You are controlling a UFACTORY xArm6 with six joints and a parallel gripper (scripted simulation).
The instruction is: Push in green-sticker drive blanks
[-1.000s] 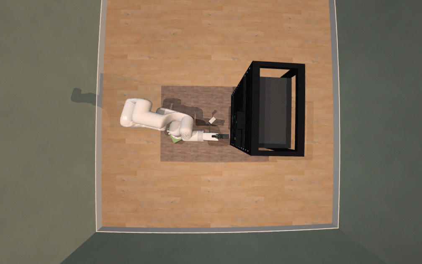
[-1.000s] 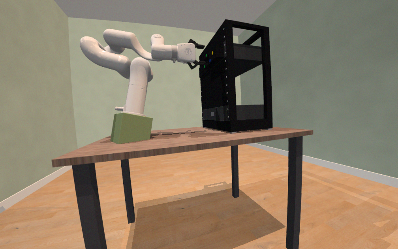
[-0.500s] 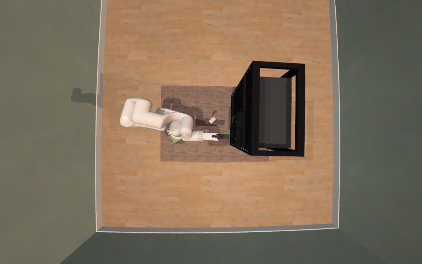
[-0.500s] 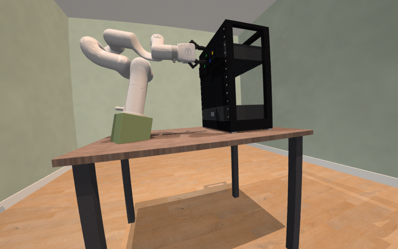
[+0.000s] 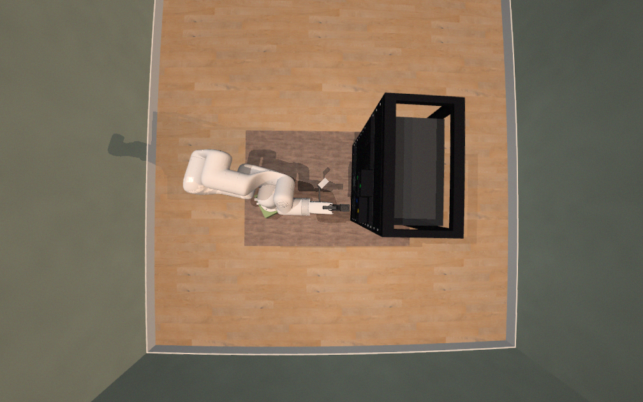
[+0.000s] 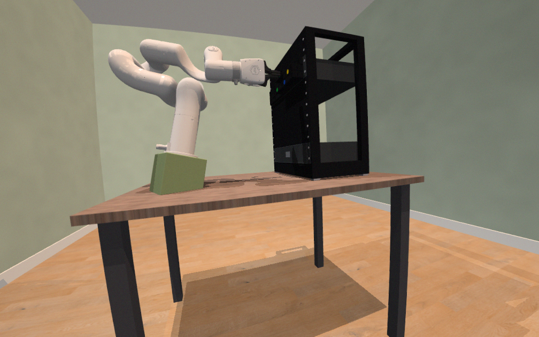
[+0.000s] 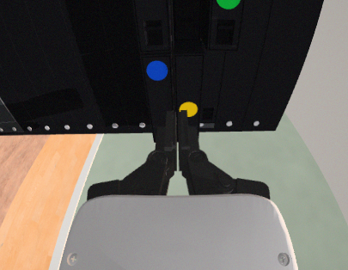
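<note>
Walls [image 6: 472, 104] [image 7: 320, 64]: plain muted green; floor [image 5: 333, 295] [image 6: 242, 234] [image 7: 50, 172]: light wood planks, shadowed; table [image 5: 279, 235] [image 6: 242, 194]: brown wood top, dark legs; ceiling [image 6: 221, 14]: gray.

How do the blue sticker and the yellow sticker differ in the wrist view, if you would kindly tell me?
The blue sticker shows whole; the yellow sticker is partly covered by the end effector. The blue sticker sits farther left and higher in that view, the yellow sticker farther right and lower. Both are round, flat and plain-coloured.
</note>
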